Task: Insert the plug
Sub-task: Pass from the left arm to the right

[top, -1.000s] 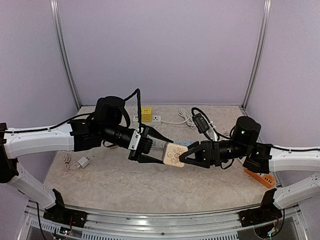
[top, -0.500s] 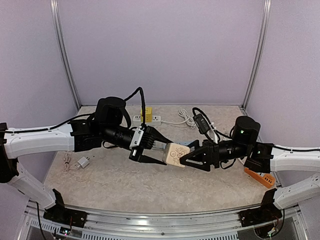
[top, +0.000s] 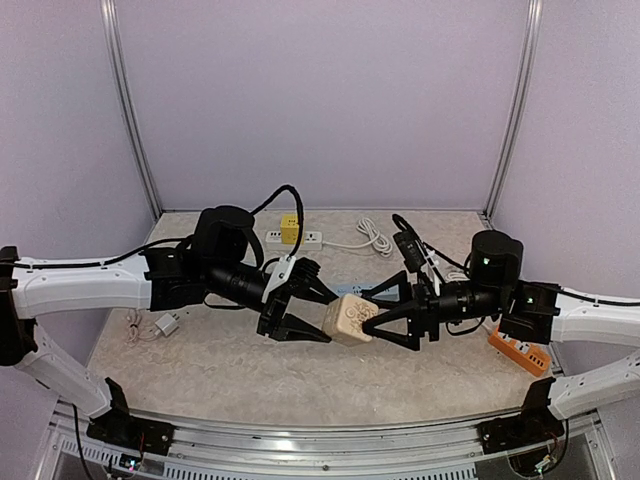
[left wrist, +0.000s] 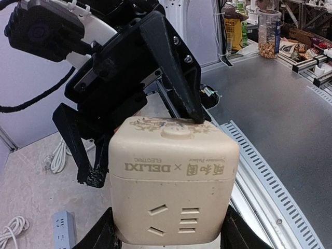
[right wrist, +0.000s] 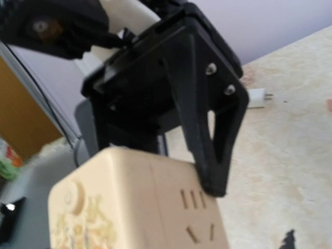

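Seen from above, two white-and-black robot arms reach inward and meet over the middle of a beige speckled tabletop (top: 200,370), inside a booth with pale lilac walls.

The left hand (top: 328,318) is clenched on a cream plastic cube-shaped power socket (top: 350,318), holding it up off the tabletop by two opposite sides. In the left wrist view the cube fills the lower centre. One face shows socket slots, and the face turned toward the right arm carries a round button and a faint printed pattern.

The right hand (top: 368,313) is released, its two black fingers spread wide on either side of the cube's patterned end. From the left wrist camera, one right fingertip (left wrist: 198,115) seems to touch that face near its edge, though the angle makes contact hard to confirm. The other fingertip sits just beside the cube and apart from it.

A small white plug adapter (top: 165,325) with a thin cable lies on the tabletop near the left arm, well apart from the cube. At the back are a white power strip (top: 308,238) bearing a yellow block (top: 292,228) and a coiled white cable (top: 374,238). An orange plastic piece (top: 520,352) lies beneath the right arm.
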Tool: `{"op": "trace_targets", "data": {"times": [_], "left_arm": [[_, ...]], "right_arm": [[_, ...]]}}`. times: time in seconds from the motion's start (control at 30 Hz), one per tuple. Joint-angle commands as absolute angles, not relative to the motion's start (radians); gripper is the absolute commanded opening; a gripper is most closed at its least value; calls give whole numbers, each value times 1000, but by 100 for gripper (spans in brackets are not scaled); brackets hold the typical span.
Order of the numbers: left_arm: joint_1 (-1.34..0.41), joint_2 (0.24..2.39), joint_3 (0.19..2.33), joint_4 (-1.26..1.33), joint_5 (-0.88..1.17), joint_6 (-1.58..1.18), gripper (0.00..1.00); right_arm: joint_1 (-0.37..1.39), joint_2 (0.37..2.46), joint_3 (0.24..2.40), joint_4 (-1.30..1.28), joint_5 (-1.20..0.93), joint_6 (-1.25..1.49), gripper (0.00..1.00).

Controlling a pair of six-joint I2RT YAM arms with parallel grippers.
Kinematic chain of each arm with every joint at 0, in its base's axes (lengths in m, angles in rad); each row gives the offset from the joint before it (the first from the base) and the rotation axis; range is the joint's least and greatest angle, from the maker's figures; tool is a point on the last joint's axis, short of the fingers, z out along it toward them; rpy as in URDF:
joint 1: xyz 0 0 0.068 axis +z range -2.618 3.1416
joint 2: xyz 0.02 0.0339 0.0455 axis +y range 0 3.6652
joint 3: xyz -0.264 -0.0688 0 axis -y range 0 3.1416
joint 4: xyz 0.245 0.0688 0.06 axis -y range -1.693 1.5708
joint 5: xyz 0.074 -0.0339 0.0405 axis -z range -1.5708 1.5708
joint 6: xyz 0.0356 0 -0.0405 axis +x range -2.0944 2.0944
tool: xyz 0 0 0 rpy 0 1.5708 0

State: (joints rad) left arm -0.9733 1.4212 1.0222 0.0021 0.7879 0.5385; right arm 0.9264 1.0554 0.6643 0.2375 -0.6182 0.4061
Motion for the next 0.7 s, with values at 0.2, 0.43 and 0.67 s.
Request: {"op": "trace_targets", "data": {"times": [0.2, 0.43, 0.67], "left_arm": [[-980, 1401, 1011, 32, 863, 356, 11], [-980, 1401, 1010, 43, 839, 307, 0], [-977, 1410, 992, 68, 827, 286, 0]], "right_arm": [[924, 1035, 696, 150, -546, 180, 95], [939, 1058, 703, 162, -598, 133, 100], [963, 1098, 709, 164, -650, 93, 100]]}}
